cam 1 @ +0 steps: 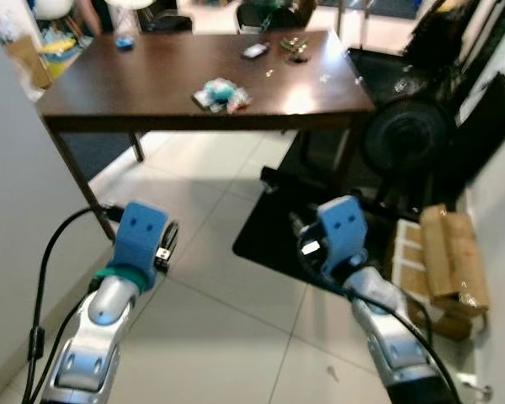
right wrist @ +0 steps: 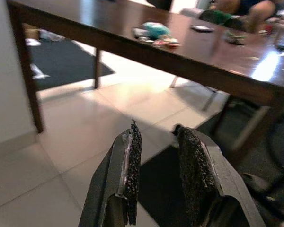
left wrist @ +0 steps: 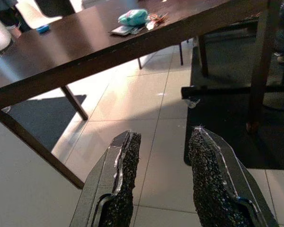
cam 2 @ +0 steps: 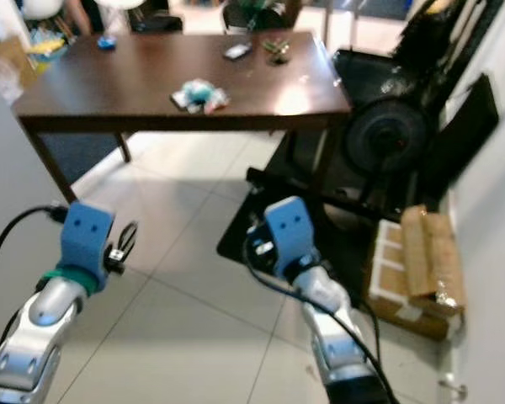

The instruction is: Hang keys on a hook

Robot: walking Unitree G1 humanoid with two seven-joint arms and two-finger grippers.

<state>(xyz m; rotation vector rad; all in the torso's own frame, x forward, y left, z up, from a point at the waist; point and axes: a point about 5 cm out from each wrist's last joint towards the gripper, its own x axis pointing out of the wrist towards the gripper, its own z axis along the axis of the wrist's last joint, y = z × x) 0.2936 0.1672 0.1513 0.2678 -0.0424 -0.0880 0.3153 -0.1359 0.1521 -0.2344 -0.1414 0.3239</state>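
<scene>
Facing a dark brown wooden table (cam 1: 151, 93) in the upper half of the frame, I hold both arms high over the pale tiled floor (cam 1: 227, 328). My left gripper (left wrist: 163, 182) has its jaws spread, gripping nothing; my right gripper (right wrist: 158, 177) likewise. A teal-and-red bundle (cam 1: 221, 93) at the table's near edge, blurred, may be the keys.

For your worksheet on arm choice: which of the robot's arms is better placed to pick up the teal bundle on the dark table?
Probably the right. The right gripper sits slightly nearer the teal bundle, jaws open and empty. The left gripper, also open, is held above table height.
</scene>
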